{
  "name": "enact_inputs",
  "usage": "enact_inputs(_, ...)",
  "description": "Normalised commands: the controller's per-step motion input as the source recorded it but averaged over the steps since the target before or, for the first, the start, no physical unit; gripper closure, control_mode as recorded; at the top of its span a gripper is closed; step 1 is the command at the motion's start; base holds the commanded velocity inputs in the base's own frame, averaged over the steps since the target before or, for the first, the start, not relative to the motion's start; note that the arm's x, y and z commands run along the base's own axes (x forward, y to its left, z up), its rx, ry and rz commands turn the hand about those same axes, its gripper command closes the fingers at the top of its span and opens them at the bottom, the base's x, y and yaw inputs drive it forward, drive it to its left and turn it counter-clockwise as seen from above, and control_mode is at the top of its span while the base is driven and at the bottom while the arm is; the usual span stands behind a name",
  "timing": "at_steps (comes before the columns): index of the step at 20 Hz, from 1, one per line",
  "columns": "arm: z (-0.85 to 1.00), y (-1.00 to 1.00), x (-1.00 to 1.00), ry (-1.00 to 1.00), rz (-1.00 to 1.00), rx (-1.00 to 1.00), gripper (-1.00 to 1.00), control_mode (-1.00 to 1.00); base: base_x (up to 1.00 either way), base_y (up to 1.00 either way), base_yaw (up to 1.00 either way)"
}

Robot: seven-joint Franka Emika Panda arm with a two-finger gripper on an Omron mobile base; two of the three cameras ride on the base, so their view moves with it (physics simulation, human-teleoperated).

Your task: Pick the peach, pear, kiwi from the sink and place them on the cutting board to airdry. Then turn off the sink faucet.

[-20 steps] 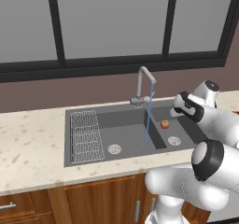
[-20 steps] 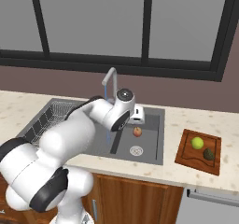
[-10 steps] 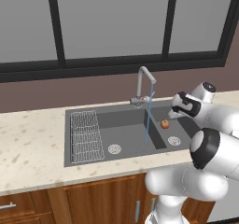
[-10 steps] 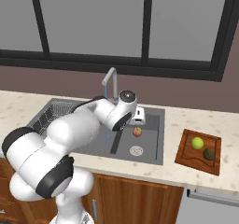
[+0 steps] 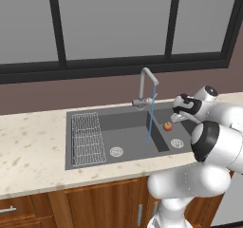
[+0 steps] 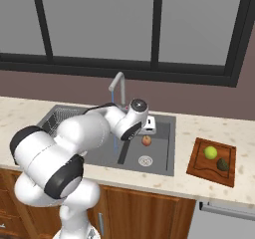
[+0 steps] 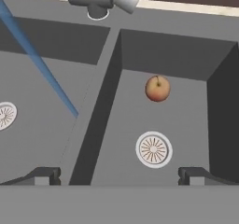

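— Spanning most of the tabletop (image 5: 28,146), what lies under the window?
— The sink (image 5: 128,115), dark grey, with two basins, a wire rack (image 5: 87,137) at its left end and a round silver drain in each.

— And the cutting board (image 6: 199,166)?
— It sits on the tabletop to the right of the sink, close beside it, carrying the pear (image 6: 210,152) and, just beside that, the kiwi (image 6: 223,165).

— Is water running?
— Yes. The sink faucet (image 5: 147,87) stands behind the divider, and a thin blue stream (image 5: 151,120) falls into the left basin.

— Where is the tool (image 7: 119,174)?
— Above the right basin, its jaws spread wide and holding nothing.

— And the peach (image 7: 158,88)?
— On the floor of the right basin, behind the drain (image 7: 153,149), clear of the fingertips (image 7: 46,175).
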Motion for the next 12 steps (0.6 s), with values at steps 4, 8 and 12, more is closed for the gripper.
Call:
enact_inputs(4, -0.11, 0.00, 0.07, 0.00, 0.03, 0.00, -1.00, -1.00, 0.00, 0.00, 0.00)
enact_inputs(8, -0.14, 0.00, 0.04, 0.00, 0.00, 0.00, -1.00, -1.00, 0.00, 0.00, 0.00)
enact_inputs(12, -0.17, 0.00, 0.09, 0.00, 0.00, 0.00, -1.00, -1.00, 0.00, 0.00, 0.00)
